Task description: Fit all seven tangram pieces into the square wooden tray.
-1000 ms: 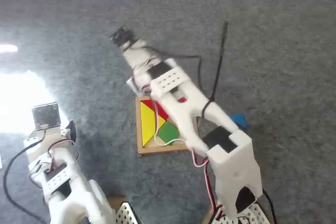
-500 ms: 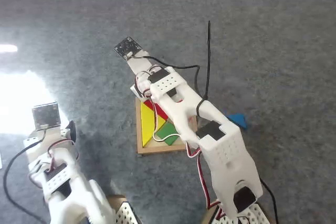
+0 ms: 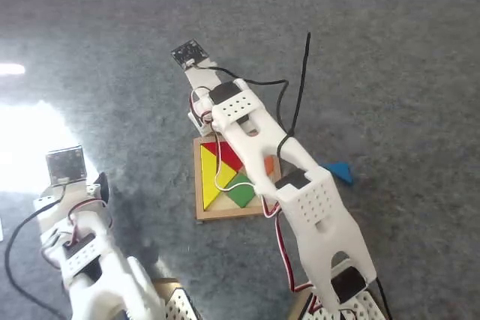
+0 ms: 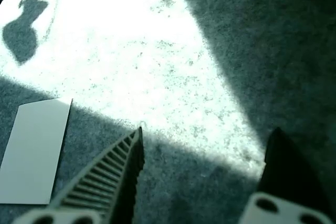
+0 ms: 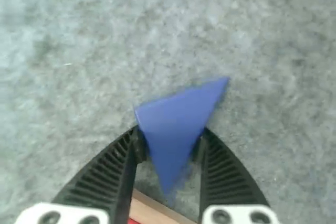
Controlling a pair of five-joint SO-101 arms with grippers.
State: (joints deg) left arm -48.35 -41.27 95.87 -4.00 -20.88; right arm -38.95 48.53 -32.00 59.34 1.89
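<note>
1 white card (image 4: 34,150), right arm (image 3: 255,136) over tray (image 3: 225,213)

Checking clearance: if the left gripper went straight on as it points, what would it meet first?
Likely only the sunlit grey mat ahead of the open left gripper. The white card lies off to one side of that line, though depth is unclear.

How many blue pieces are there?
2. One blue triangle is pinched in the right gripper; another blue piece lies on the carpet beside the tray. The arm may hide more.
</note>
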